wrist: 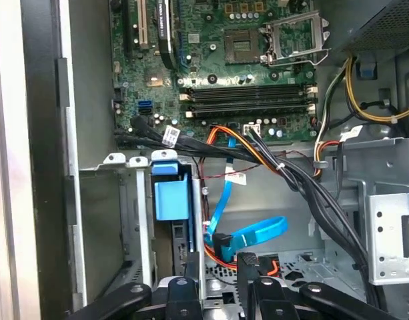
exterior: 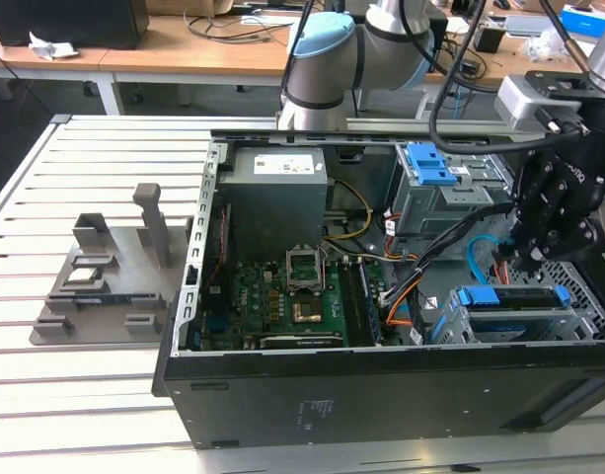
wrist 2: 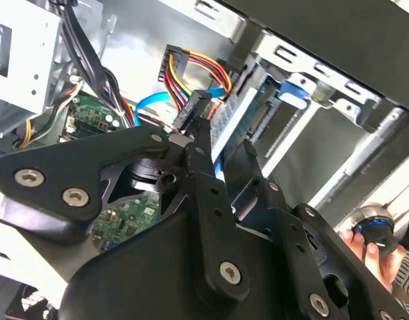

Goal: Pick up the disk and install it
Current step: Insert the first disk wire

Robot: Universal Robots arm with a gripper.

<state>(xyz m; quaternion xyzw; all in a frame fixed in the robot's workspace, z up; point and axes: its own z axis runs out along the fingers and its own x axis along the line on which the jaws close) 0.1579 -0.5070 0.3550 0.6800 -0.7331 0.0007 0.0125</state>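
Disk, flat and silver with a bright blue plastic carrier frame [exterior: 509, 295], sits slotted into the grey sheet-metal drive cage [exterior: 578, 326] at the corner of the open computer case towards the exterior view's right. In the first wrist view its blue frame end [wrist: 171, 195] stands proud between the cage's thin metal walls. In the second wrist view its long silver edge [wrist 2: 234, 117] runs into the bay.

The black tower case [exterior: 381, 395] lies on its side on a pale, slatted aluminium table [exterior: 95, 395]. Behind the table are wooden desks strewn with cables [exterior: 223, 25]. A grey moulded fixture with upright posts [exterior: 114, 276] rests on the slats at the exterior view's left, just beside the case.

Inside the case lie a green motherboard [exterior: 282, 296] with an empty square processor socket, a large grey metal box with a white sticker [exterior: 279, 183], and a second cage topped by a ridged blue plastic latch piece [exterior: 428, 163].

The black, matte gripper [exterior: 534, 259] hangs just over the cage holding the disk. In both wrist views its fingers [wrist 2: 221, 143] [wrist: 221, 293] stand apart with nothing between them, close above the disk's end. Crowding that spot are a flat blue data ribbon [wrist: 251, 233], a bundle of black cables [wrist: 311, 193] and red, orange and yellow power wires [wrist 2: 197, 70]. A person's hand [wrist 2: 371, 250] grips a round blue and silver knob beyond the case wall.
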